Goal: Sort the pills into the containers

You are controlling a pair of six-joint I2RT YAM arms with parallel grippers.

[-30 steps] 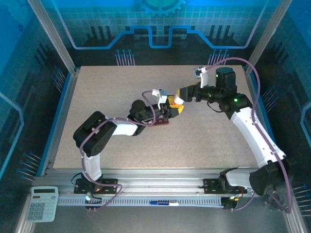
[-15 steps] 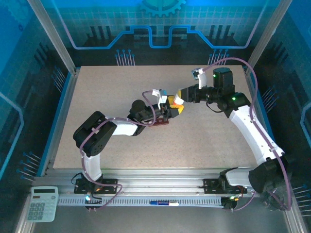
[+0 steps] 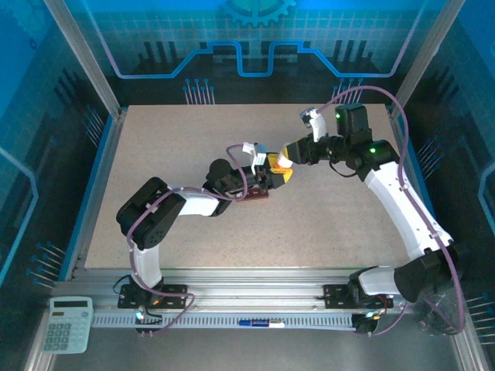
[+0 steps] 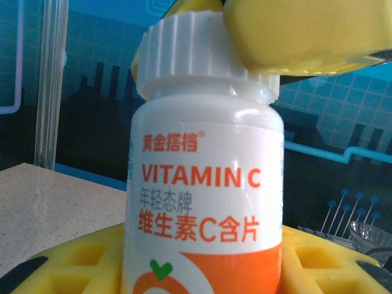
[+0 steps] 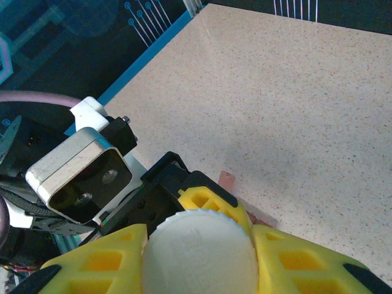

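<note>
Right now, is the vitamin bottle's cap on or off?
On: the white ribbed cap sits on the bottle, with the right claw shut around it.

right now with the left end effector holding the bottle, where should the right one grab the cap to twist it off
Take the cap by its ribbed side wall, coming end-on along the bottle's axis and pinching opposite sides. It's round, ribbed for purchase, and stands clear of the left end effector on the body.
</note>
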